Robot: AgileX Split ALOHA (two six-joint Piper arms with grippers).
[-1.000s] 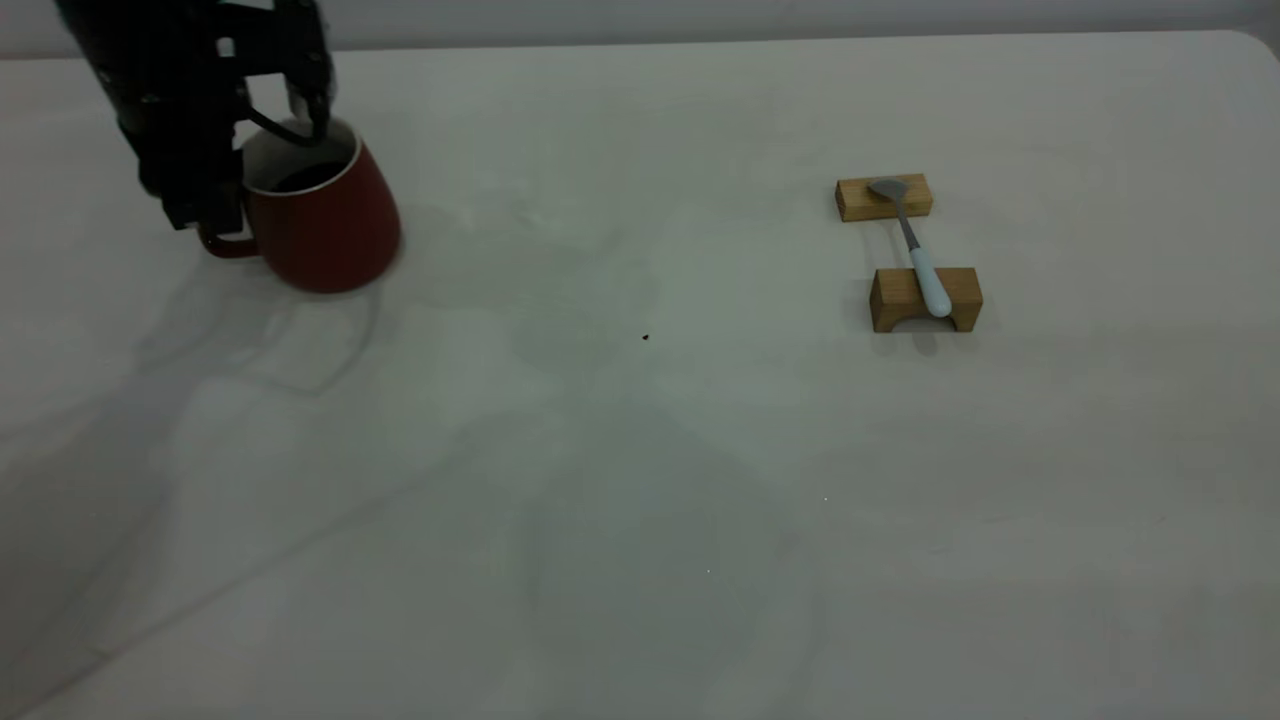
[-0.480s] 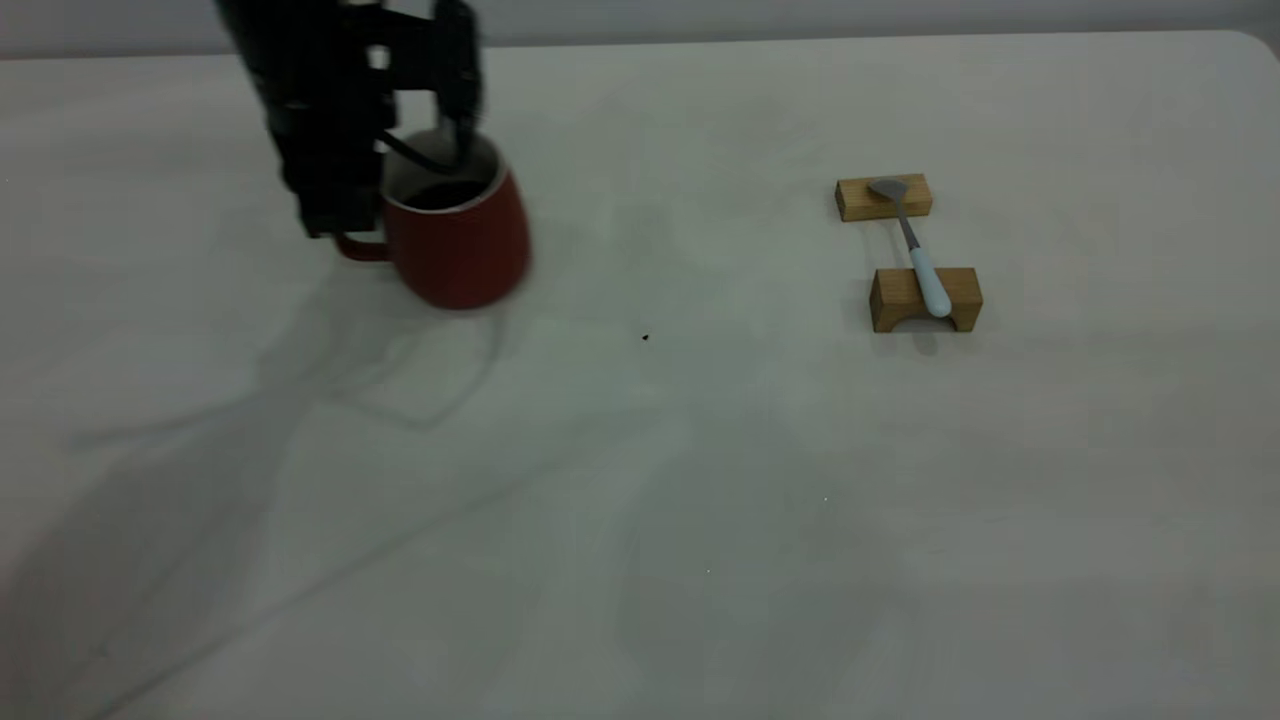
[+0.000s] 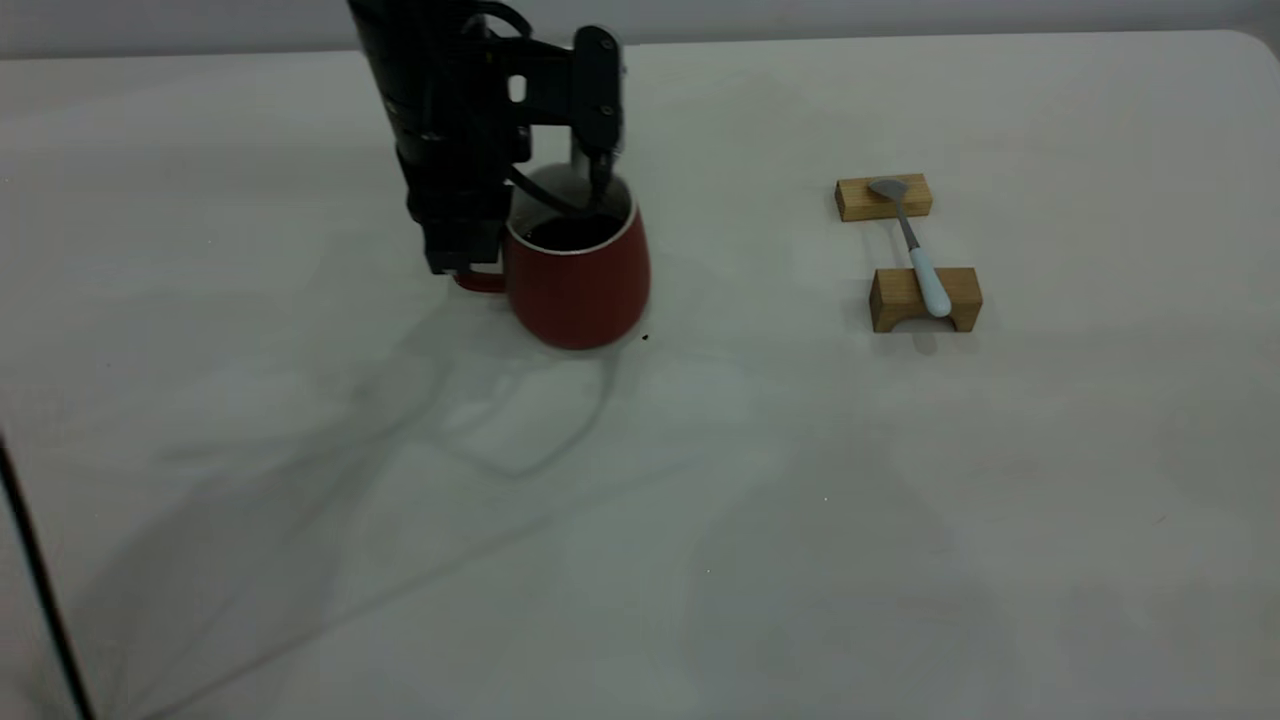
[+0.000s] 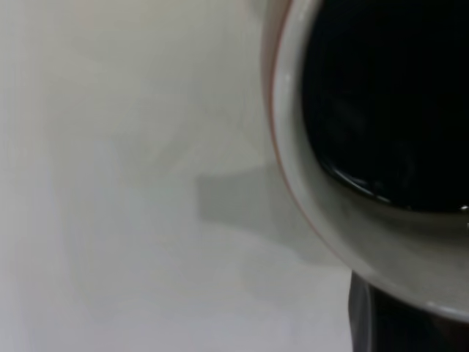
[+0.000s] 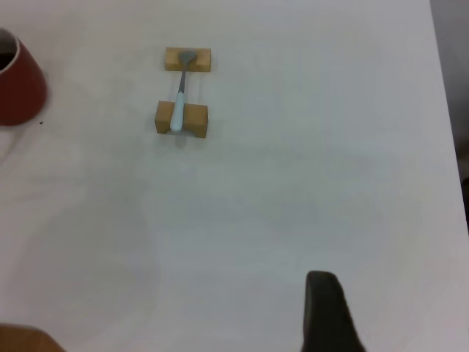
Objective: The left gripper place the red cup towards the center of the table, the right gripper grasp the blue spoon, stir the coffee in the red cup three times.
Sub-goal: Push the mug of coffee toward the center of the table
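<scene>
The red cup (image 3: 580,290) with dark coffee (image 3: 570,232) is left of the table's (image 3: 700,500) middle, and my left gripper (image 3: 530,215) is shut on it from above on its handle side. The left wrist view shows the cup's white rim (image 4: 293,147), the coffee (image 4: 388,95) and one black finger (image 4: 366,315) against the wall. The blue spoon (image 3: 925,265) lies across two wooden blocks at the right, untouched. In the right wrist view my right gripper (image 5: 326,308) shows only as a black tip, far from the spoon (image 5: 179,103) and the cup (image 5: 18,84).
The spoon rests with its bowl on a flat tan block (image 3: 860,200) and its handle on an arched tan block (image 3: 895,300). A small dark speck (image 3: 645,337) sits beside the cup's base. A thin black cable (image 3: 40,580) crosses the near left corner.
My left gripper has carried the red cup from the far left of the table rightwards and a little nearer, towards the middle. The spoon and blocks have not moved.
</scene>
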